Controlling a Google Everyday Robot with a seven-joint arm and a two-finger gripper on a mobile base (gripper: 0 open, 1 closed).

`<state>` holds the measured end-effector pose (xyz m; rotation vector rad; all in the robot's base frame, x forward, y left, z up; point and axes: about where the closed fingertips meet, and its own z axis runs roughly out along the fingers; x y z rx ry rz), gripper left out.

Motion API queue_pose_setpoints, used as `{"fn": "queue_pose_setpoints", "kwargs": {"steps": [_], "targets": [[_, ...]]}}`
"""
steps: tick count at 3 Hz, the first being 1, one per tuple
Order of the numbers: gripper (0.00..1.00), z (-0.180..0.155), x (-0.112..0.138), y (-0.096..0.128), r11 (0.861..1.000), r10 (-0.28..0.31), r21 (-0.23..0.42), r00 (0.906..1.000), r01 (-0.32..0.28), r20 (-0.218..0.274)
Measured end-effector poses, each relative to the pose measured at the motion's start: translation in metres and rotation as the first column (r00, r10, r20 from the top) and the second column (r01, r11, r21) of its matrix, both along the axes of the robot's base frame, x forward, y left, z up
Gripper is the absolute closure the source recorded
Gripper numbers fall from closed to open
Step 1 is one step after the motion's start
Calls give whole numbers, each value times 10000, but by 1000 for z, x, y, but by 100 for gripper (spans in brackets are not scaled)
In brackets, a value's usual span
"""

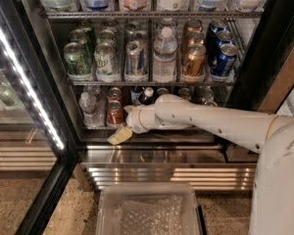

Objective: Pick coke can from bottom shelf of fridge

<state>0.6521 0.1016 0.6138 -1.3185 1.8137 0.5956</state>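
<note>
The coke can (114,112) is red with a silver top and stands at the front of a lane on the bottom shelf (152,129) of the fridge (264,58). A second red can (114,93) stands behind it. My gripper (123,123) reaches into the bottom shelf from the right, on the white arm (210,124). It is open, with one cream finger (118,135) low in front of the shelf edge and the other (129,109) just right of the coke can. Nothing is held.
A small water bottle (88,106) stands left of the coke can and dark bottles (146,95) to its right. The shelf above holds green, silver, gold and blue cans and a tall water bottle (164,55). The glass door (24,82) stands open at the left. A clear tray (149,209) lies below.
</note>
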Motion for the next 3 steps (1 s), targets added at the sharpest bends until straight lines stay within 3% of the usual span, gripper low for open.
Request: {"fn": "queue_pose_setpoints", "kwargs": {"steps": [3], "targets": [[24, -12, 22, 32, 9985, 301, -478, 9987, -281, 418]]}}
